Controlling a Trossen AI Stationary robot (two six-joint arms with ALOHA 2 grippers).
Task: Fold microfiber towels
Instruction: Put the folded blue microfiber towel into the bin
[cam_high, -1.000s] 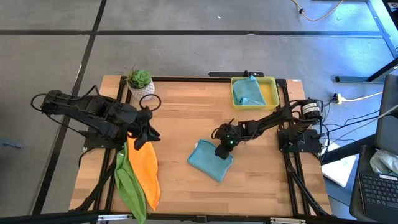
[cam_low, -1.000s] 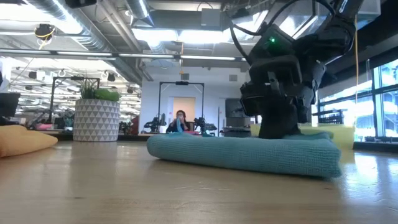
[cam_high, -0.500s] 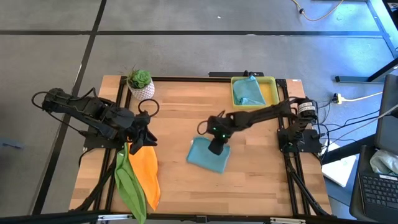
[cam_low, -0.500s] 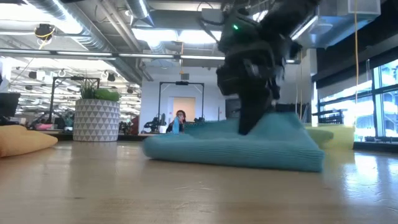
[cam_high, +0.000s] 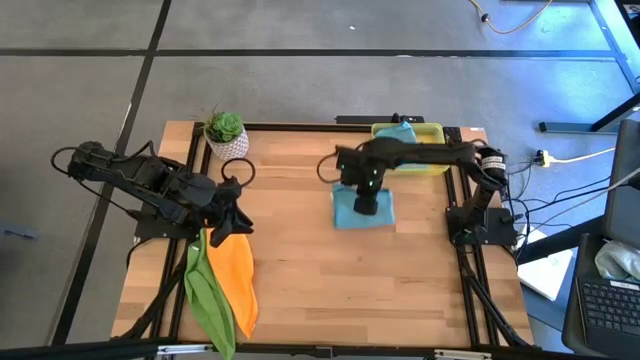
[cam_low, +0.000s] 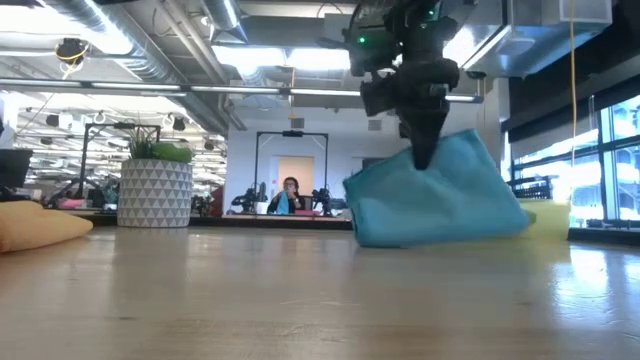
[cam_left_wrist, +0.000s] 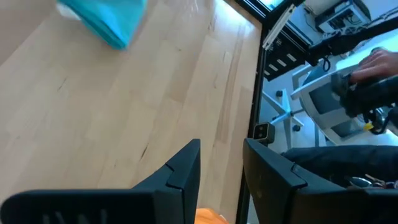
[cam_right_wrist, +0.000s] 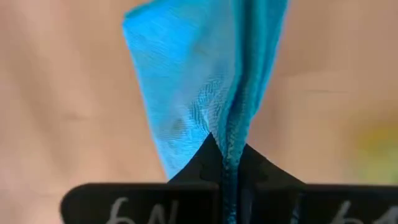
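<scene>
Carrying folded teal towel, pinched tight in right hand, toward yellow tray at one o'clock; next, lowering there and releasing; left hand waiting, part open.

From my table-level camera I see the right gripper pointing down from above with its fingers pinched shut on the top edge of a folded teal towel, which hangs from it and spreads wider toward the wooden table, its lower edge at the tabletop. At the far left lies the rounded edge of an orange towel, and just beyond it stands a white patterned planter with green leaves. Far back in the room, a person sits under the ceiling lights.
</scene>
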